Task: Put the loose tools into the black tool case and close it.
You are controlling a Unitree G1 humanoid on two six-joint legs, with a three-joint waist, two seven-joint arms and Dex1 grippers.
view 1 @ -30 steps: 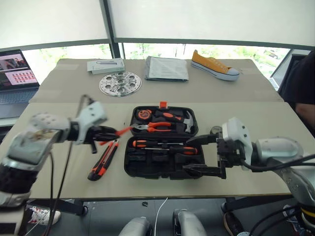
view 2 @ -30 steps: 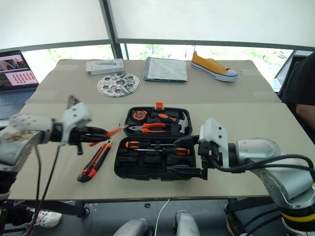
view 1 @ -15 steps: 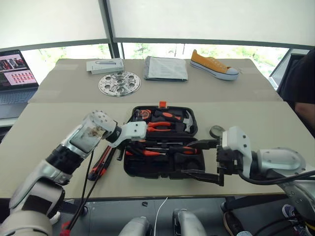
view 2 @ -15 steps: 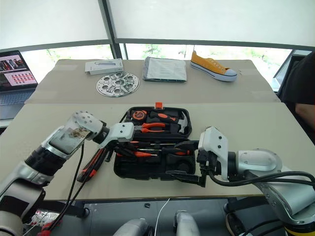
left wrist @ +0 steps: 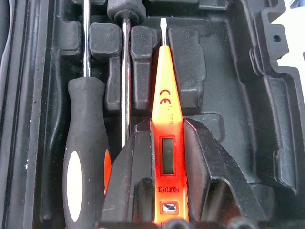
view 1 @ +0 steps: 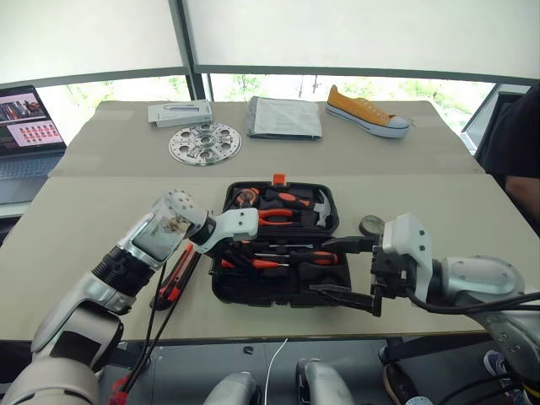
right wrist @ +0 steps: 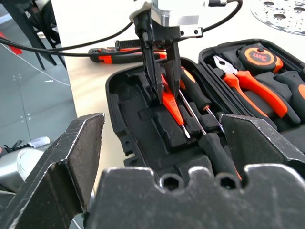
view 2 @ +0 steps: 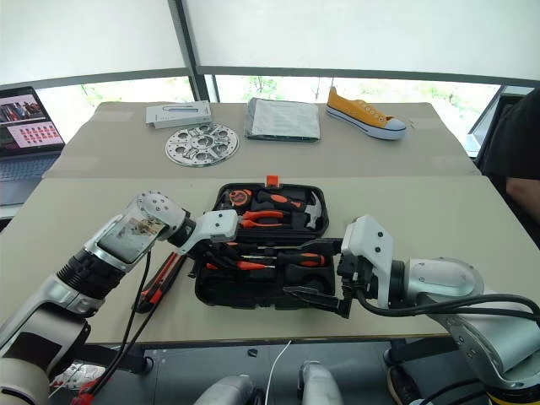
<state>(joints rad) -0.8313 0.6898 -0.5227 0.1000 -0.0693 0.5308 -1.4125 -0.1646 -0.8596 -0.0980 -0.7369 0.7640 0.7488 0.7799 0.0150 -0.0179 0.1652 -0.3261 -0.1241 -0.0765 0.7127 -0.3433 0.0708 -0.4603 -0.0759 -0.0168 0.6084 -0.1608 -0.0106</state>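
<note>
Over the front half of the open tool case (view 1: 278, 245), the left end effector (view 1: 240, 254) was pinching the slim orange screwdriver (left wrist: 166, 138), tip pointing toward 3 o'clock, lined up with the two black-handled screwdrivers (view 1: 299, 254) already seated. Looked like the drop-in was next. Right end effector (view 1: 348, 270) was spread wide at the case's 3 o'clock edge. Utility knife (view 1: 175, 277) sat on the counter (view 1: 101, 211) at 9 o'clock, closer to the left arm.

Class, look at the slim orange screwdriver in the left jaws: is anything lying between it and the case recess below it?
Nothing visible blocks it. The left gripper holds the slim orange screwdriver over a bare moulded recess of the black tool case; the two black-handled screwdrivers lie alongside, not beneath it.
</note>
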